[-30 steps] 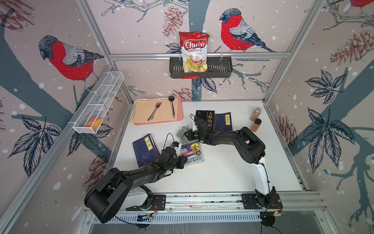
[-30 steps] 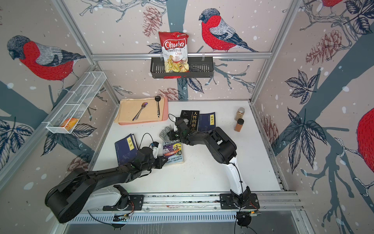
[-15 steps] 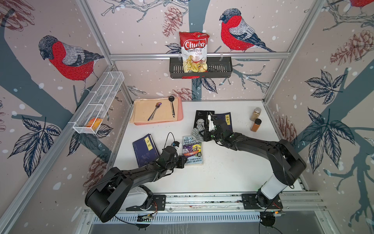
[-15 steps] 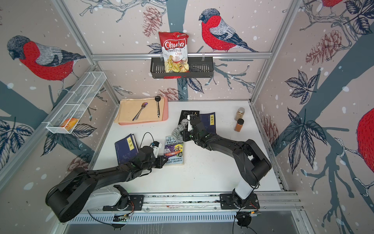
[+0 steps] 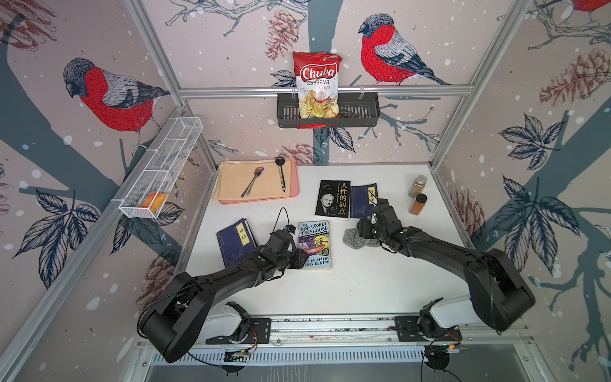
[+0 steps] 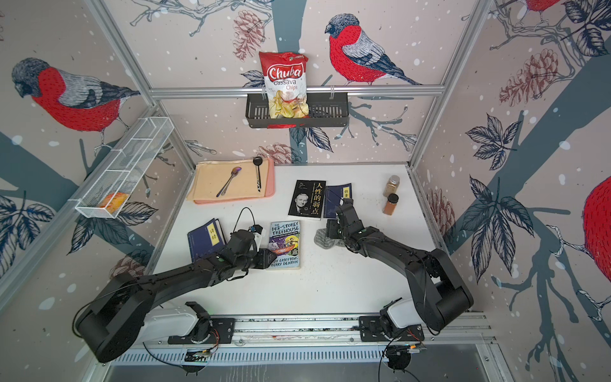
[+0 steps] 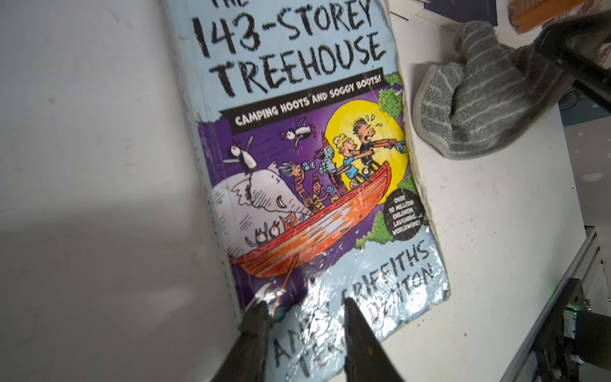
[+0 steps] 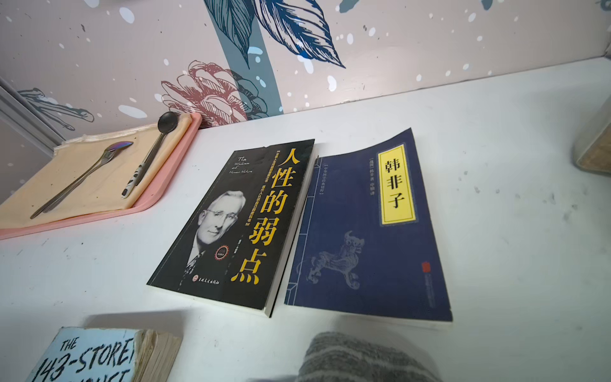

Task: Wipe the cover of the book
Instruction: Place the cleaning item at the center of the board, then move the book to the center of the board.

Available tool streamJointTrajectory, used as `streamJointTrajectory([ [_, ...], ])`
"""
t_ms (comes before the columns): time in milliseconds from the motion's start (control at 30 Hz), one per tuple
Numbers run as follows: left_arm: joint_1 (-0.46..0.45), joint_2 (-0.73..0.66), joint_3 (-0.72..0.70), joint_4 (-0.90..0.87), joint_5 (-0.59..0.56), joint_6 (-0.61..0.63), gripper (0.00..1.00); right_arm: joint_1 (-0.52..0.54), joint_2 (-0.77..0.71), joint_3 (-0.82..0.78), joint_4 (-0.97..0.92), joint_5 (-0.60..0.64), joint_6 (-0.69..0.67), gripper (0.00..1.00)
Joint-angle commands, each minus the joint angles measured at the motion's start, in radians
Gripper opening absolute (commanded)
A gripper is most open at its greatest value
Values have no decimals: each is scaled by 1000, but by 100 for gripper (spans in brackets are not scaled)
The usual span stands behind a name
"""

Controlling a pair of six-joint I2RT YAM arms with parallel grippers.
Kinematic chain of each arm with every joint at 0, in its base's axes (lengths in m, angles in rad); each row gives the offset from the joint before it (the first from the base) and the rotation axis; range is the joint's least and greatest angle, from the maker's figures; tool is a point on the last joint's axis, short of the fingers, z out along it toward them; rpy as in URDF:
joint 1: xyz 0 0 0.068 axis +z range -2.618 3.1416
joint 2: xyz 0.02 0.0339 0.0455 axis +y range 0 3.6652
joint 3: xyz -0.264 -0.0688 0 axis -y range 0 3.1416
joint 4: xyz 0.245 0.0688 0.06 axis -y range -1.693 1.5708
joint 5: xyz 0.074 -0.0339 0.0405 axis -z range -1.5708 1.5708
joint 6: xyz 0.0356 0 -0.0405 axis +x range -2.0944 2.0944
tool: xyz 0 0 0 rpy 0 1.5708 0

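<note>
The book (image 5: 314,245) (image 6: 285,245), a blue-and-purple paperback titled "143-Storey Treehouse", lies face up in mid-table. My left gripper (image 5: 302,258) (image 6: 269,258) (image 7: 305,309) hovers over its near left corner, open, with nothing between the fingers. A grey striped cloth (image 5: 353,238) (image 6: 324,238) (image 7: 479,99) (image 8: 357,360) lies bunched on the table just right of the book. My right gripper (image 5: 365,230) (image 6: 335,230) sits over the cloth's right part. Its fingers do not show in the right wrist view, and whether it grips the cloth is unclear. A corner of the book (image 8: 86,354) shows there.
Behind the cloth lie a black book (image 5: 333,199) (image 8: 238,225) and a dark blue book (image 5: 362,200) (image 8: 367,238). Another blue book (image 5: 235,241) lies under the left arm. A pink tray (image 5: 292,193) with spoons is back left. Two spice jars (image 5: 418,195) stand back right.
The right arm has swung with the cloth from the book's far left corner to the book's right side, where the cloth now rests. The left gripper's jaws have parted.
</note>
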Motion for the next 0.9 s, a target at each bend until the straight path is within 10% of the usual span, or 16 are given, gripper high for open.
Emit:
streamJointTrajectory([
  [0, -1, -16, 50, -88, -39, 51, 50, 53, -24, 37, -34, 106, -9, 69],
  [133, -1, -19, 94, -131, -66, 77, 62, 123, -31, 86, -94, 164, -19, 70],
  [533, 29, 52, 76, -66, -55, 77, 66, 315, 205, 29, 193, -200, 89, 68],
  [867, 92, 161, 75, -6, -70, 92, 58, 362, 470, 159, 301, -323, 140, 37],
])
